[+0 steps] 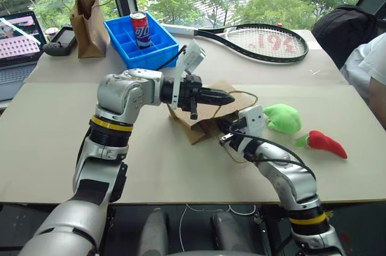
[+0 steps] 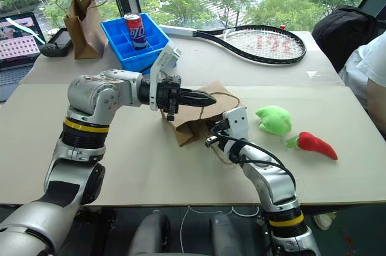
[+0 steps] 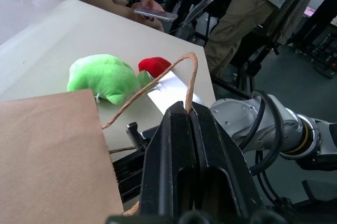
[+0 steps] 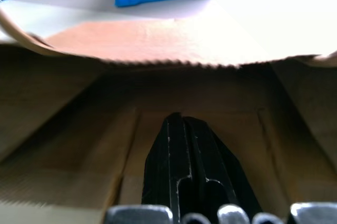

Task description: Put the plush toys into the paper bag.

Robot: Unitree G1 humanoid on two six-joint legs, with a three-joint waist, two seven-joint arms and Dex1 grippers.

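Note:
The wide paper bag [image 1: 202, 124] lies on its side mid-table, mouth toward the toys. My left gripper [image 1: 228, 97] hovers over it, shut on one tan cord handle [image 3: 190, 76], which it pinches at the fingertips. My right gripper [image 4: 176, 121] is shut with nothing between its fingers and reaches into the bag's mouth; from the head it sits at the bag's opening [image 1: 223, 129]. The green plush toy [image 1: 282, 117] and the red chili plush toy [image 1: 325, 143] lie on the table to the right of the bag, outside it and untouched.
At the back stand a taller dark paper bag [image 1: 88, 18], a blue compartment tray [image 1: 158, 47] holding a can [image 1: 140, 29], and a tennis racket [image 1: 265, 42]. A laptop [image 1: 18, 51] and controller [image 1: 60, 40] sit back left. A person [image 1: 371, 69] sits at the right edge.

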